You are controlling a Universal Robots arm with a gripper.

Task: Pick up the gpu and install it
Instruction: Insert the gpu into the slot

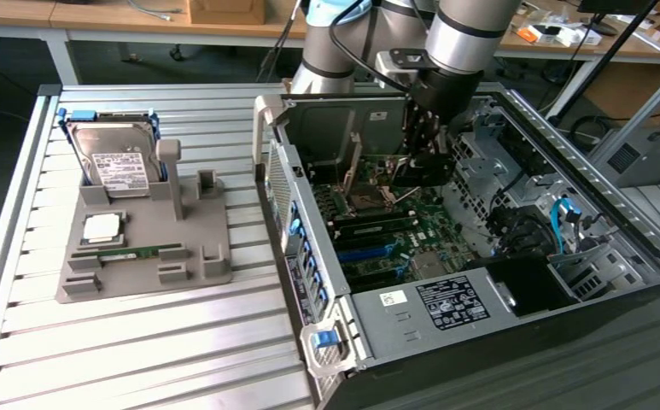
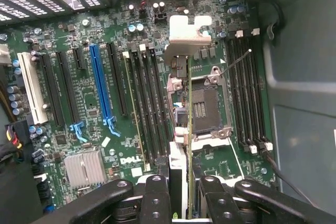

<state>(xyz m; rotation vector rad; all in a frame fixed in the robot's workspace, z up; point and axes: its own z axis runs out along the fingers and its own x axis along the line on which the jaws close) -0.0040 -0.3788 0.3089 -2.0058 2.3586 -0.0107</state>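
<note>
GPU point(image 2: 188, 129) edge-on, clamped between fingers point(image 2: 157, 198) above motherboard point(image 2: 100, 93); lower edge hidden.

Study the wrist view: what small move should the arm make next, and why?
Probably shift the gripper sideways toward the blue slot before lowering. It grips the gpu edge-on, and the card hangs over the CPU socket, apart from the blue slot, so lowering here would likely miss it.

"DELL" is printed in white on the motherboard point(image 2: 100, 129); other labels seem too small to read.
</note>
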